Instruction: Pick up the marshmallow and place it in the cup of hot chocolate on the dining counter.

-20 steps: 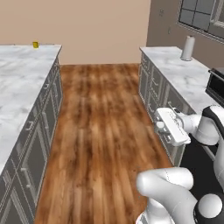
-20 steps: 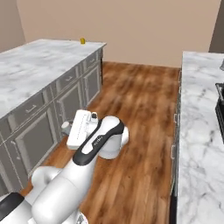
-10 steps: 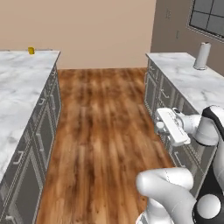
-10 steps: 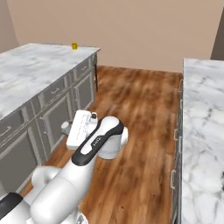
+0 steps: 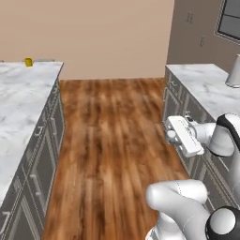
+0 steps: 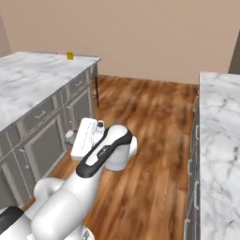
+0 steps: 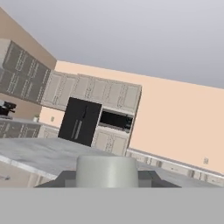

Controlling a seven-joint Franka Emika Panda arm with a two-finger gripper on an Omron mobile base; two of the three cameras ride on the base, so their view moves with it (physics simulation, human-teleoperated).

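Clamping the marshmallow (image 7: 106, 171) between its 2 dark fingertips, the gripper (image 7: 106, 178) is held high over the wood floor (image 5: 112, 140), pointing out toward the room. The stubby whitish-grey cylinder sits squarely in the pinch, close to the hand camera. Beyond it, the dining counter (image 6: 28, 86) runs along 1 side of the aisle, a second marble counter (image 5: 206, 89) along the other. Far off, near the island's far edge, the cup of hot chocolate (image 5: 28, 62) shows as a small yellow mug, well apart from the arm.
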